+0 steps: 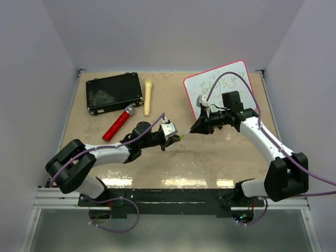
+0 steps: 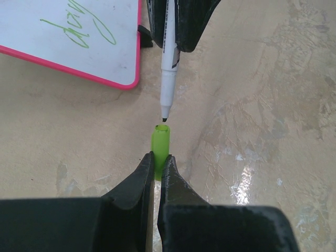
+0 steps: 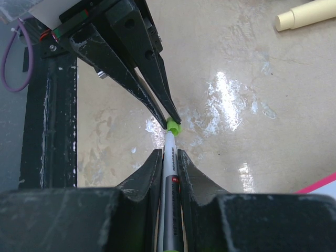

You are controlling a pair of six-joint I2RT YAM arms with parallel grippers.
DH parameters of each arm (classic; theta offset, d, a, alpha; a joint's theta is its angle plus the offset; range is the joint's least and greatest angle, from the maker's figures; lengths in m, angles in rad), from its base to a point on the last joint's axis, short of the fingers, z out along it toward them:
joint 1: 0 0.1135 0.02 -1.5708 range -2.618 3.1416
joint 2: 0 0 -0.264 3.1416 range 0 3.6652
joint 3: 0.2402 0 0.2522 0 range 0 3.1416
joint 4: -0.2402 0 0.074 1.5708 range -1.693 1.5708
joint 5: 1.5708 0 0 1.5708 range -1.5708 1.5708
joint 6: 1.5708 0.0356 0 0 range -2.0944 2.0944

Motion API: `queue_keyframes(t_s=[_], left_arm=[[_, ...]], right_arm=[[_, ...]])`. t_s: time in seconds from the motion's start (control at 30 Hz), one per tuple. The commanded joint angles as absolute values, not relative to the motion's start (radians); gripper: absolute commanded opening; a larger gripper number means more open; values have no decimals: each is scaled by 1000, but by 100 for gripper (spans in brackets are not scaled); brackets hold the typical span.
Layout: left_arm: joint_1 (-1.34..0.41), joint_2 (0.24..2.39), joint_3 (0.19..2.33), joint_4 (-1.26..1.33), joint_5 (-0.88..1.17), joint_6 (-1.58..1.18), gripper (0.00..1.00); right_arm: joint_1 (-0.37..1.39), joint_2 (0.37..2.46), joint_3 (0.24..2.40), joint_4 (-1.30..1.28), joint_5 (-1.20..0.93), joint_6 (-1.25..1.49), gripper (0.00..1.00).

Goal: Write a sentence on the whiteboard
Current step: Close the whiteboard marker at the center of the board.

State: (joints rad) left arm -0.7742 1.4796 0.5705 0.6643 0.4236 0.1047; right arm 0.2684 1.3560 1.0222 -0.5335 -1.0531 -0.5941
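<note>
Here, left pincer [image 2: 156, 157] clenched on a green cap [image 2: 160, 140], gripping its closed end so the open mouth faces the other arm. Right pincer [image 3: 169, 153] clamped round the barrel of a white pen [image 3: 170, 184], tip sticking out past the fingers. Pen and cap are lined up nose to mouth over the table [image 1: 173, 105]. Tip sits just short of the cap, with a small gap showing in the left wrist view.

Judged: capping step, one arm per part, since neither part can be pushed home single-handed. Alignment looks good. A slight sideways drift could smear ink on the cap's rim or skid off it.

Whiteboard [image 1: 193, 90] lies at the far right of the table, beyond the right arm, a little askew. The sentence [image 1: 227, 83], green cursive in two lines, is on it, partly hidden by cable and arm. Writing seems done, though I cannot read it whole.

Well apart, far left: black case [image 1: 114, 92], red microphone [image 1: 118, 124], cream flashlight-like stick.
</note>
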Motion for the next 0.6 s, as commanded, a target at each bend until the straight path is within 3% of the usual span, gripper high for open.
queue_keyframes(t_s=[0.0,0.57], left_arm=[[-769,1468,606,723,437,87,0],[-770,1480,624,727,494,92,0]], right_arm=[[279,1371,1022,-528,-1043,-597,0],[308,1413,1034,-525,-1037,-597,0]])
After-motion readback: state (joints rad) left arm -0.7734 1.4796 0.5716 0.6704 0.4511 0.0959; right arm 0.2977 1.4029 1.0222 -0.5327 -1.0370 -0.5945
